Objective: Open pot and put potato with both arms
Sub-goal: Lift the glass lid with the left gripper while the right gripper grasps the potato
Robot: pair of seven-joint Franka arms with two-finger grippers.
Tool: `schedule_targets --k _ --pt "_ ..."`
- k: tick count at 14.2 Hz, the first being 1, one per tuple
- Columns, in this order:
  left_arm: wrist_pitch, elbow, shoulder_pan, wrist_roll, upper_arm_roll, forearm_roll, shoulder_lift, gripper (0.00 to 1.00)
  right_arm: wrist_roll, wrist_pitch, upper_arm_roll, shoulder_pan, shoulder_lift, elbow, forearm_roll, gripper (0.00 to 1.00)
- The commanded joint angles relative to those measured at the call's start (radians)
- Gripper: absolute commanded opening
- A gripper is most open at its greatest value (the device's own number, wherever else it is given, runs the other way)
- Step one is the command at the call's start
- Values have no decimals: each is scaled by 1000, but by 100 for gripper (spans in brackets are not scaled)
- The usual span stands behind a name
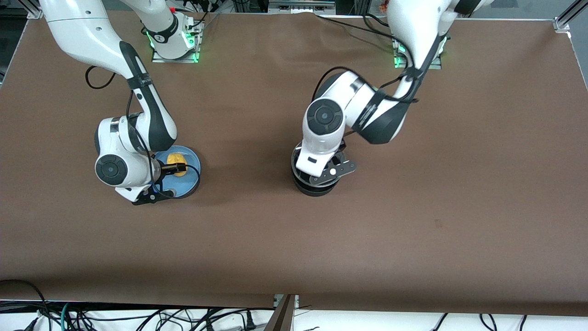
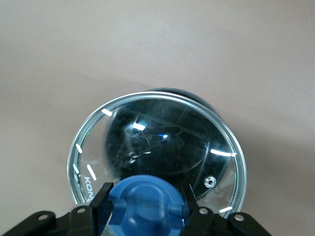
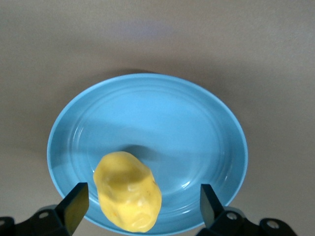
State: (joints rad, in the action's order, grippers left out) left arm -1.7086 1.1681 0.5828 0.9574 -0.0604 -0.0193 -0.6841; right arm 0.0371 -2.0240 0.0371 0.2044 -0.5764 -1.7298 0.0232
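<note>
The black pot (image 1: 307, 187) stands mid-table under the left arm's hand; its handle is hidden. Its rim shows in the left wrist view (image 2: 179, 92). The clear glass lid (image 2: 162, 142) lies over the pot. My left gripper (image 2: 145, 204) is shut on the lid's blue knob (image 2: 147, 199), one finger against each side; it is over the pot (image 1: 321, 174). The yellow potato (image 1: 176, 159) lies on the light-blue plate (image 1: 190, 168) toward the right arm's end. My right gripper (image 1: 172, 177) hangs low over it, open, its fingers (image 3: 76, 202) well apart on either side of the potato (image 3: 129, 196).
The light-blue plate (image 3: 197, 128) is shallow with a raised rim. The brown table (image 1: 413, 207) stretches wide around both things. The arm bases (image 1: 174, 46) stand along the table's edge farthest from the front camera. Cables hang at the near edge.
</note>
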Motion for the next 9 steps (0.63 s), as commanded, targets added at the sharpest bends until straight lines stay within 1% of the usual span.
schedule_targets --k 1,3,6,7,9 --pt "159 41 -108 -272 -2 -5 104 34 42 -33 -9 -3 43 -69 -6 100" --pt "208 59 -188 -441 -1 2 135 34 50 -54 -10 -3 41 -91 -6 100" --pt "211 136 -315 -751 2 21 178 35 53 -70 -11 -5 35 -99 -6 100" --pt "205 163 -361 -852 4 50 182 35 55 -68 -11 -5 33 -99 -6 100" --pt "161 215 -415 -969 1 125 183 35 53 -70 -11 -7 32 -97 -6 82"
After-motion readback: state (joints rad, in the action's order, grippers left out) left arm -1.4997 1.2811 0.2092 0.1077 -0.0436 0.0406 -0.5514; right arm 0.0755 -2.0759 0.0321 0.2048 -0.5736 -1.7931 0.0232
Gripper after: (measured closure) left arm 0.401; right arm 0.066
